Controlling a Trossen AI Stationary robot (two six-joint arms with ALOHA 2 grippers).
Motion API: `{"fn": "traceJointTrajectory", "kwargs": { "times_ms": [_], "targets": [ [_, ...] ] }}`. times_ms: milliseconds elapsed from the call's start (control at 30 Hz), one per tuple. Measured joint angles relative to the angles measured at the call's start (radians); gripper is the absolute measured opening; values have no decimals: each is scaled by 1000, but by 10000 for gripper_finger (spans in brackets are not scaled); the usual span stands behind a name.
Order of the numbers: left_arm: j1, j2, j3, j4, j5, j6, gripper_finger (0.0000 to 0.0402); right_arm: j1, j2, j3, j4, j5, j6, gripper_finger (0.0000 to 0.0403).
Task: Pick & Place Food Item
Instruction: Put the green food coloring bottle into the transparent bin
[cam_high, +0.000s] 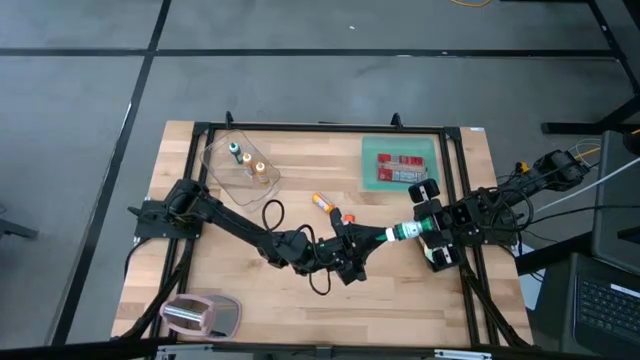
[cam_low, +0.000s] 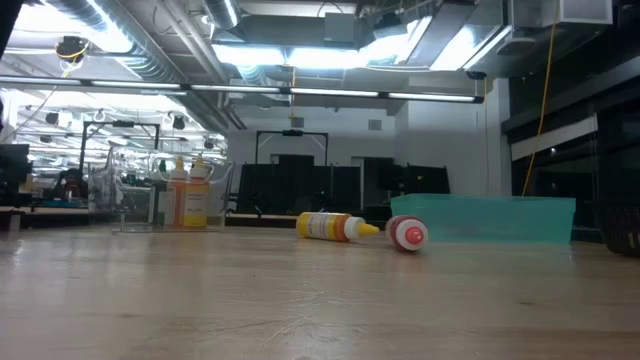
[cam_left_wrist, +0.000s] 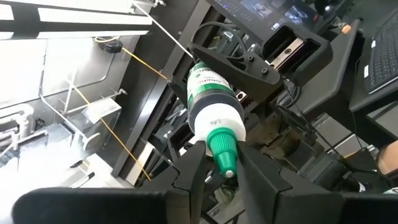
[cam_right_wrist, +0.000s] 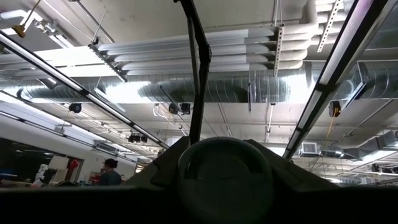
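Note:
A white bottle (cam_high: 398, 234) with a green label and a green cap hangs above the table's middle right, between my two grippers. My right gripper (cam_high: 415, 232) is shut on its body; the right wrist view shows the round bottom (cam_right_wrist: 224, 171) filling the space between the fingers. My left gripper (cam_left_wrist: 221, 167) faces the bottle head-on and is still partly open around its green cap. A yellow bottle (cam_low: 335, 227) and a red-capped bottle (cam_low: 408, 234) lie on their sides on the table. Neither gripper shows in the low view. My left gripper has the green cap's nozzle (cam_left_wrist: 224, 155) between its two open fingers, coming level from the table's left side along the bottle's length. My right gripper pinches the labelled body (cam_left_wrist: 202, 78) near the bottle's bottom end, from the table's right side. The bottle is clear of the table, cap toward the left gripper.
A clear bin (cam_high: 240, 160) with small bottles stands at the far left. A teal tray (cam_high: 400, 160) with red packets stands at the far right. A pinkish bag (cam_high: 200, 315) lies at the near left corner. A black frame (cam_high: 320, 128) rims the table.

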Motion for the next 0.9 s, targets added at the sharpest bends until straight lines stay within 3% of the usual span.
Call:
{"fn": "traceJointTrajectory", "kwargs": {
  "times_ms": [267, 633, 900],
  "targets": [
    [-3, 0, 0, -1, 26, 0, 88, 0, 0, 0, 1, 0, 0, 132],
    [-6, 0, 0, -19, 41, -8, 129, 0, 1, 0, -1, -18, 0, 132],
    [-7, 0, 0, -1, 50, -9, 106, 0, 1, 0, -2, -10, 0, 132]
  ]
}}
